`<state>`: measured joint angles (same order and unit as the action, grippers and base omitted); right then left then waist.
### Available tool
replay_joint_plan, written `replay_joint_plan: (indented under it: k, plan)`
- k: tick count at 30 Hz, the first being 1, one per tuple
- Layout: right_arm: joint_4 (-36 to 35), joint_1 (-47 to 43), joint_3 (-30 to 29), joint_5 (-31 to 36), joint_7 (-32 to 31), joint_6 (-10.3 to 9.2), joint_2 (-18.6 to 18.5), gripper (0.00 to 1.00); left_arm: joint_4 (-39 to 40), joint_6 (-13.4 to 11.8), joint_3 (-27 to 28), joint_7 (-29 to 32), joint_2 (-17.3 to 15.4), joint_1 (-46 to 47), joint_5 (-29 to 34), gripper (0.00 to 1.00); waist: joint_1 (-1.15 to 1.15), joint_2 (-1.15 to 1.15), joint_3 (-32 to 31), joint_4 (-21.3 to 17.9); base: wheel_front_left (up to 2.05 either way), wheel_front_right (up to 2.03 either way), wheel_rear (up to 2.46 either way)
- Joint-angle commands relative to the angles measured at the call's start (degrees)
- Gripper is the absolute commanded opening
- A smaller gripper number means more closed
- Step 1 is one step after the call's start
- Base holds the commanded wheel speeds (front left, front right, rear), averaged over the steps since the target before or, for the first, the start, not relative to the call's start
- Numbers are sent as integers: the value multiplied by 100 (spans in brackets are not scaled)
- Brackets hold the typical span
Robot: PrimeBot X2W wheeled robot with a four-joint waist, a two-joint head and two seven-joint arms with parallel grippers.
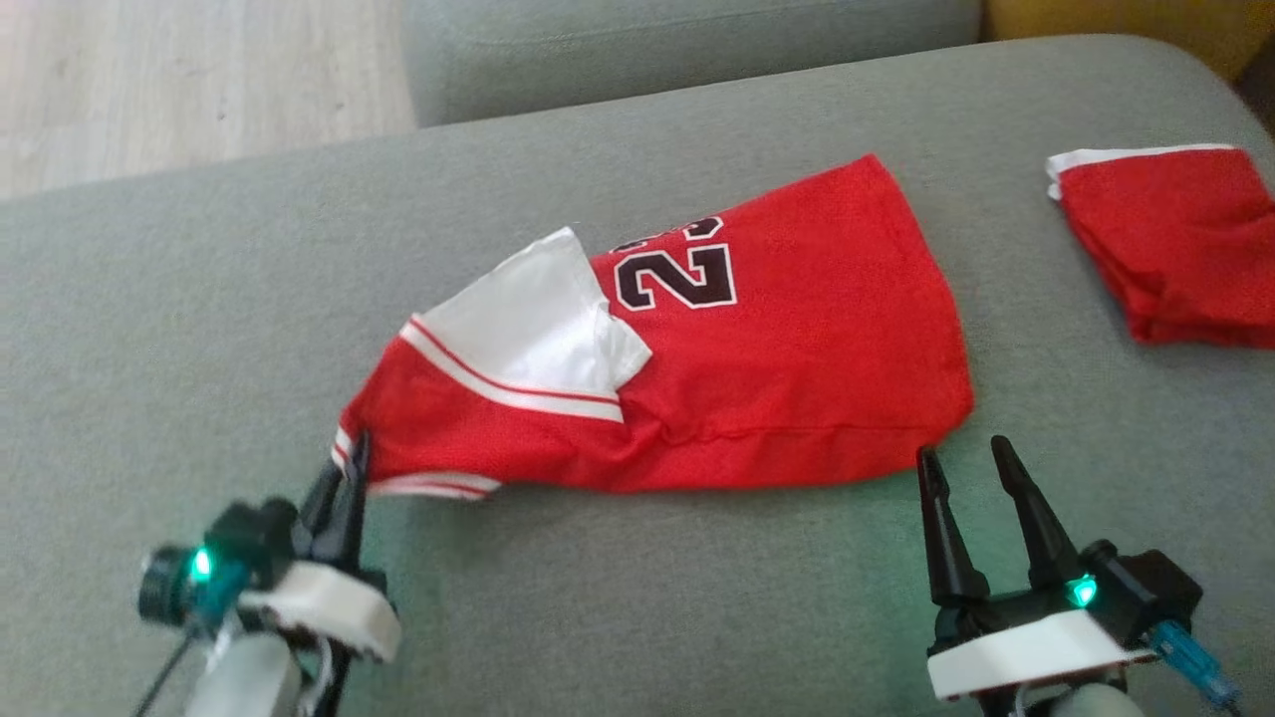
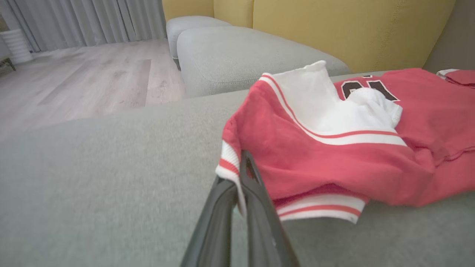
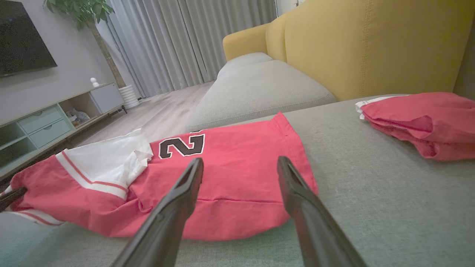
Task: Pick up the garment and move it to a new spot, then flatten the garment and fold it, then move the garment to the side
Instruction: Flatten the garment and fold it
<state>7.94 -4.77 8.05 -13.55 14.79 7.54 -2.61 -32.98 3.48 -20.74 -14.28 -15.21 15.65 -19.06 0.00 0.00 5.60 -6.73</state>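
Soft, even daylight with faint shadows; wrist views bend at the edges, near fingers (image 2: 256,207) blurred.

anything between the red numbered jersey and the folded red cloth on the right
Nothing: bare grey sofa cushion separates the red numbered jersey from the folded red-and-white garment, as the head view shows.

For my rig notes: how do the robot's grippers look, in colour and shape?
Left gripper and right gripper alike: two long, tapering black fingers, a black base with a green light, a white collar. The right one has a blue plug.
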Motion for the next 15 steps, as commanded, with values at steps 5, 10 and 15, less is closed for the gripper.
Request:
replay_joint_plan:
  k: [5,10,15]
  plan:
    - [-176,188,80,73,21,-5,-27,100,614,-24,182,-67,-34,-547,-126,0,0,0,149,305,0,0,0]
    - [-176,215,42,117,21,-5,-27,100,1238,-57,102,47,-237,-706,-14,100,0,0,196,445,0,0,0]
    - [-178,259,55,179,21,-5,-27,100,2337,100,43,629,-631,-249,46,100,0,0,262,520,0,0,0]
